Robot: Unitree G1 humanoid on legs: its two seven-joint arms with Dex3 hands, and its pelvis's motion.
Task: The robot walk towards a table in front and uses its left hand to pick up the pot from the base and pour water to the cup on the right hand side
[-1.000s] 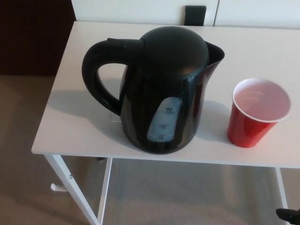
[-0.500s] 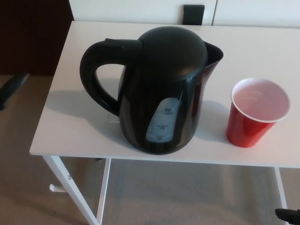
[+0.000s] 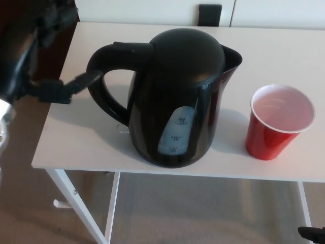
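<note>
A black electric kettle (image 3: pixel 177 96) stands upright on the white table (image 3: pixel 284 56), its loop handle (image 3: pixel 101 81) turned to the left and its spout to the right. Its base is hidden beneath it. An upright red cup (image 3: pixel 277 122) with a white inside stands to the kettle's right, a short gap away. My left hand (image 3: pixel 38 56) has come in from the left at the table's left edge, open, with one finger (image 3: pixel 76 84) stretched toward the handle's outer side. Only a dark sliver of my right hand (image 3: pixel 311 234) shows at the bottom right corner.
A small black object (image 3: pixel 210 15) sits at the table's far edge against the white wall. Beige carpet (image 3: pixel 203 213) lies below the table, and the white table legs (image 3: pixel 76 203) show at the lower left.
My left hand has swung up from low at the left edge to beside the kettle's handle. Kettle and cup have stayed put.
</note>
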